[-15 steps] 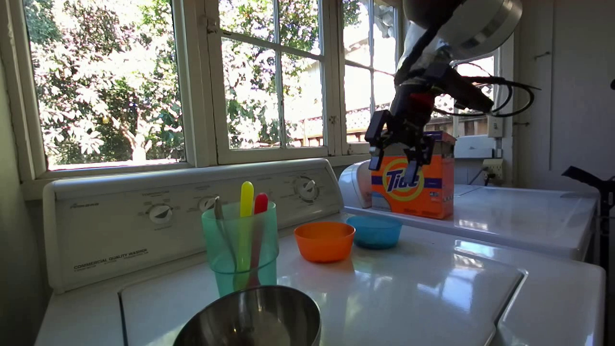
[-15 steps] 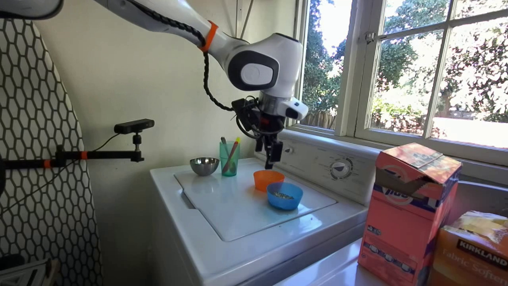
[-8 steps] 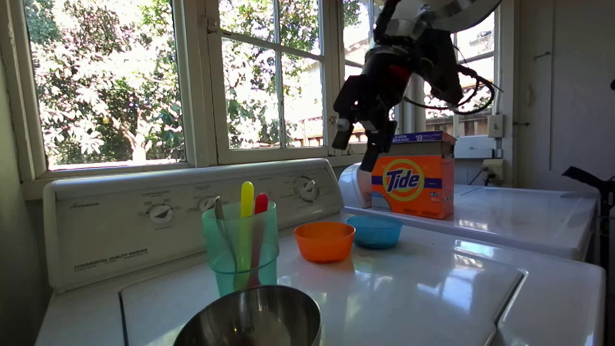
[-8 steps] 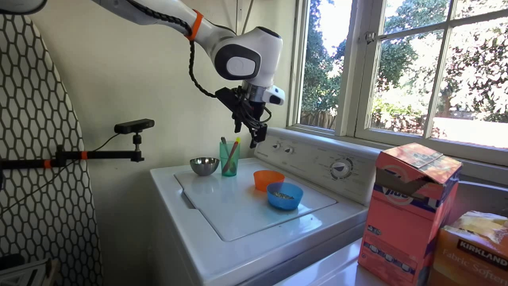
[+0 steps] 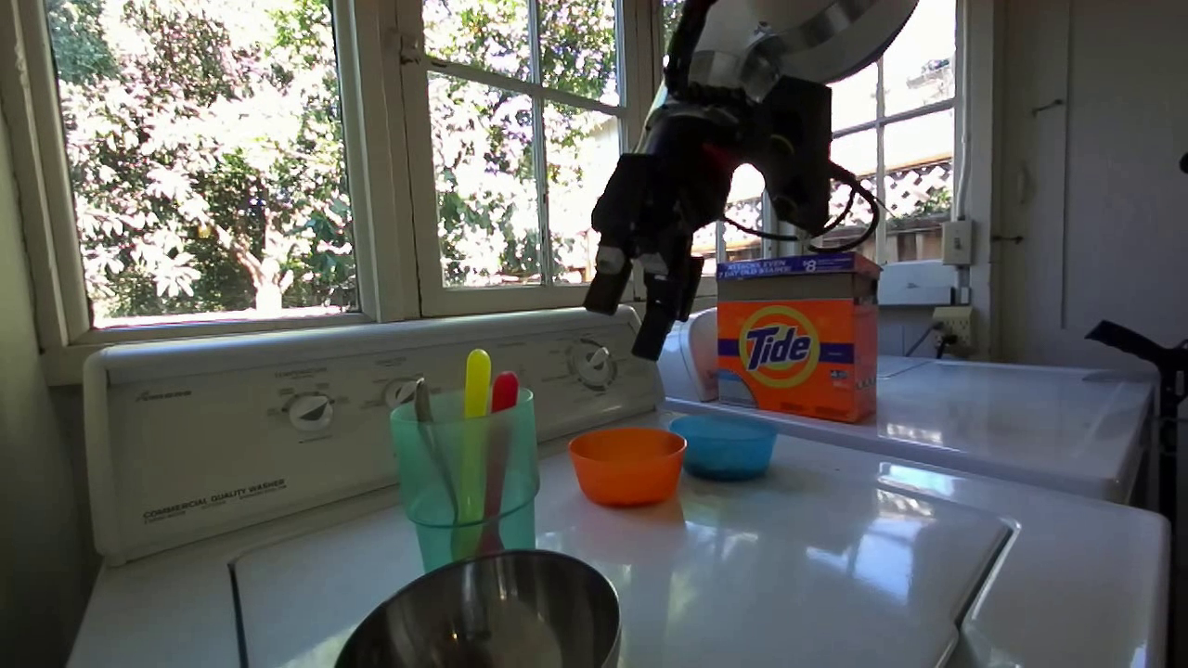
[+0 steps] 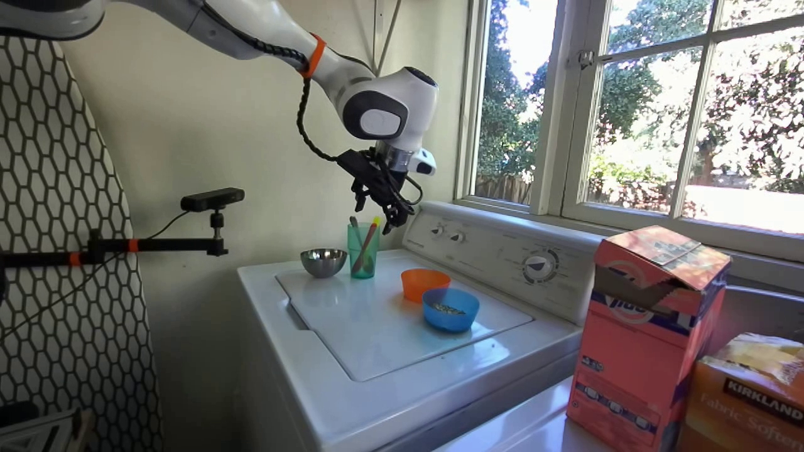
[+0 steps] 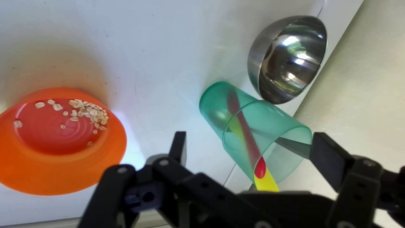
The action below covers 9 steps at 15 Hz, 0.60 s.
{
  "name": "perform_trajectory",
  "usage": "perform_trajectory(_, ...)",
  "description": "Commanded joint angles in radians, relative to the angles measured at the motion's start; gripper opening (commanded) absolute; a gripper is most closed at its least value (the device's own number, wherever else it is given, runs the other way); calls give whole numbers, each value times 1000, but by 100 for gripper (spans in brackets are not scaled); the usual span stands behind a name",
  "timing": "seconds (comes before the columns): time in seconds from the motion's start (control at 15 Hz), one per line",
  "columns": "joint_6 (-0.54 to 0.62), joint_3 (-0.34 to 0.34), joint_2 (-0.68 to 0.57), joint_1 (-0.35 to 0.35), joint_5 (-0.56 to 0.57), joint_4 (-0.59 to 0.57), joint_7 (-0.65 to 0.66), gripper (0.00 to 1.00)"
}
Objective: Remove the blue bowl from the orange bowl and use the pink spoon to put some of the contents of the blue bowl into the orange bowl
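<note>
The blue bowl (image 6: 450, 312), with flakes inside, sits on the washer lid close beside the orange bowl (image 6: 419, 284); the blue bowl lies outside the wrist view. Some oat flakes also lie in the orange bowl (image 7: 60, 126). Handle up, the pink spoon (image 7: 260, 167) leans in the green cup (image 5: 464, 482) along with a yellow and a grey utensil. High above the lid, near the cup, my gripper (image 6: 375, 215) hangs tilted. Its fingers (image 7: 179, 146) are wide apart and hold nothing; seen from the wrist, the cup's mouth and the spoon's tip appear between them.
A shiny steel bowl (image 7: 291, 60) stands right by the cup. The washer's control panel (image 5: 371, 417) rises behind the bowls, below the window. A Tide box (image 5: 796, 353) and a Kirkland box (image 6: 747, 395) stand on the neighbouring machine.
My gripper has left the space above the orange bowl, moved toward the green cup and tilted. It rose, then came down slightly. Bowls, cup and utensils have stayed put.
</note>
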<state>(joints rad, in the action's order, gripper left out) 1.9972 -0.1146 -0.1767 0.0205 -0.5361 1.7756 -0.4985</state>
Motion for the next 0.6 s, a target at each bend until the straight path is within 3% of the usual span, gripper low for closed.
perform_trajectory(0.0, -14, -3, -4, -8, -15, -5, -32, 100)
perform_trajectory(0.33, -124, -16, -49, 12, 89, -94, -35, 100)
perform_trajectory(0.53, -163, -28, -83, 43, 207, -172, -10, 100)
